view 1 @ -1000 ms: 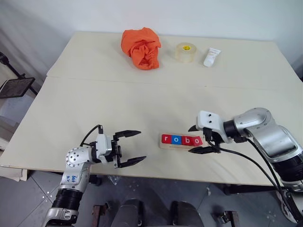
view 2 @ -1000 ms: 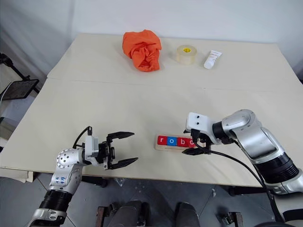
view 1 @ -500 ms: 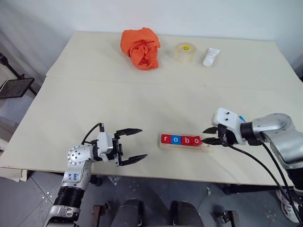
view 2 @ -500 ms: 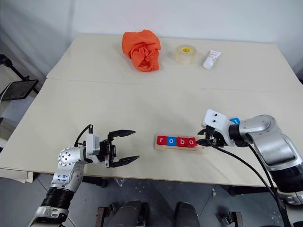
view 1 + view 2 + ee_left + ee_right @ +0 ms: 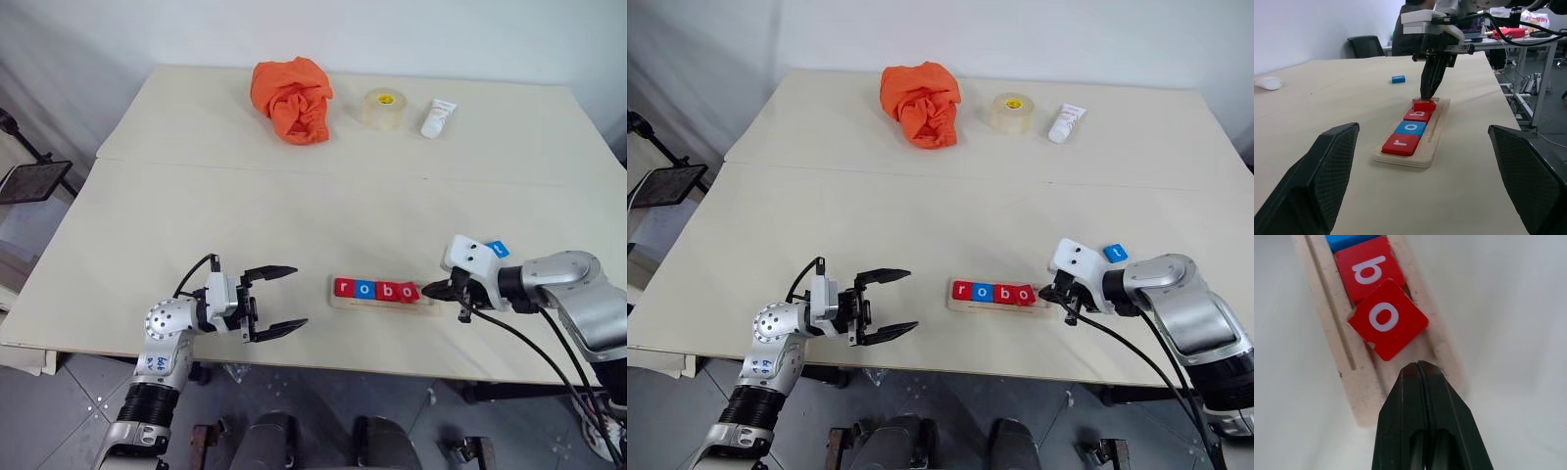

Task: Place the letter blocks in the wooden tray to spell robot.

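Note:
The wooden tray (image 5: 378, 305) lies near the table's front edge, right of centre. It holds a row of letter blocks: red r (image 5: 342, 287), blue o (image 5: 363, 289), red b (image 5: 385, 290) and red o (image 5: 407, 292). In the right wrist view that last red o (image 5: 1387, 319) sits skewed, its corner over the b (image 5: 1368, 273). A blue t block (image 5: 1114, 253) lies on the table behind my right wrist. My right gripper (image 5: 432, 290) is shut and empty, its tip at the tray's right end just short of the red o. My left gripper (image 5: 299, 296) stands open and empty, left of the tray.
An orange cloth (image 5: 292, 98), a tape roll (image 5: 383, 108) and a white tube (image 5: 438, 117) lie at the far side of the table. The table's front edge (image 5: 323, 364) runs just below the tray and both grippers.
My right gripper has shut from wide open and drawn back to the right, off the last red o to the tray's end. The blue t has come into view. The left arm is still.

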Available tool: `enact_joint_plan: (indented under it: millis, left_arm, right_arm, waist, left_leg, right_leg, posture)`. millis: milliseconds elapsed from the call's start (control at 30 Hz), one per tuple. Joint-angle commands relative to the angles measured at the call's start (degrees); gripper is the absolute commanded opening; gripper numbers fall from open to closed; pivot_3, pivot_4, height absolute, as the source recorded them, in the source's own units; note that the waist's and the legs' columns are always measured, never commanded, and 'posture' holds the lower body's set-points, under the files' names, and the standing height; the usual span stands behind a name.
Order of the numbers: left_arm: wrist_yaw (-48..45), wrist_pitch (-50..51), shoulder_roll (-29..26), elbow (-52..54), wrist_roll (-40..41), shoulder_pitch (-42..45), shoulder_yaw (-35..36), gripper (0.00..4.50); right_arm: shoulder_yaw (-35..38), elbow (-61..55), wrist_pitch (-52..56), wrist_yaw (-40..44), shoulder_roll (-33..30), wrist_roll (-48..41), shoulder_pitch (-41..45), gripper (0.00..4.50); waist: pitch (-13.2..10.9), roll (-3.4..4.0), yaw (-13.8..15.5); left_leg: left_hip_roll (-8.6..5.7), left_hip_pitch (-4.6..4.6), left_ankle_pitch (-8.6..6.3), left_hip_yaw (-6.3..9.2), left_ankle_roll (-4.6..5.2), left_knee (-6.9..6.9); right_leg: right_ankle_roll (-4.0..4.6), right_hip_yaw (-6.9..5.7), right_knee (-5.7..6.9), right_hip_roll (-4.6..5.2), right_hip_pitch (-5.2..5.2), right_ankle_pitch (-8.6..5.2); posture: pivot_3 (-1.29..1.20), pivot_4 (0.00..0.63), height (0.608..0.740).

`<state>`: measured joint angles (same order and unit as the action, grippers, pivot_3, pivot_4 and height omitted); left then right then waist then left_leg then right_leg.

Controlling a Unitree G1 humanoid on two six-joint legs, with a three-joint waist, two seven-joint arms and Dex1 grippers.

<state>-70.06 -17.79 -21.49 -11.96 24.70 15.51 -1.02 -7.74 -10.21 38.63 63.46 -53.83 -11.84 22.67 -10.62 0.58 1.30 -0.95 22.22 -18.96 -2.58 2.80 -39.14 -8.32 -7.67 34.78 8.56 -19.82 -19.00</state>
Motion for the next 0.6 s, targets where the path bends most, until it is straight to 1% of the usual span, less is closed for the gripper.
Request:
enact_joint_plan:
  millis: [33,200,367,600]
  left_arm:
    - [0.09,-0.66,-0.18,0.93,0.06,0.35,0.27,4.50]
    - [0.30,-0.77,-0.02,0.89,-0.09,0.40,0.21,4.50]
    - [0.57,-0.79,0.29,0.85,-0.27,0.47,0.02,4.50]
    - [0.73,-0.85,0.55,0.73,-0.38,0.69,-0.13,4.50]
  right_arm:
    - [0.69,-3.43,1.39,-0.36,0.51,-1.65,-0.31,0.01]
    - [2.02,-7.22,4.58,-0.65,-0.34,-3.65,-1.17,0.01]
    - [3.08,-8.38,5.52,-0.98,-1.80,-4.25,-1.41,0.01]
    - [3.73,-9.69,6.79,-1.38,-0.87,-6.38,2.04,0.01]
  waist:
    - [0.00,0.00,0.00]
    - [0.00,0.00,0.03]
    - [0.00,0.00,0.07]
    - [0.00,0.00,-0.02]
  left_leg:
    - [0.00,0.00,0.00,0.00,0.00,0.00]
    - [0.00,0.00,0.00,0.01,0.00,0.00]
    - [-0.01,0.00,0.00,0.01,0.00,0.00]
    - [0.01,0.00,0.00,0.01,0.00,0.00]
  right_leg:
    - [0.00,0.00,0.00,0.00,0.00,0.00]
    - [0.00,0.00,-0.01,0.00,0.00,0.00]
    - [0.00,0.00,-0.01,0.01,0.01,0.00]
    - [0.00,0.00,-0.01,0.00,0.00,0.00]
  posture:
    - [0.00,0.150,0.740]
    - [0.00,0.150,0.740]
    - [0.00,0.150,0.740]
    - [0.00,0.150,0.740]
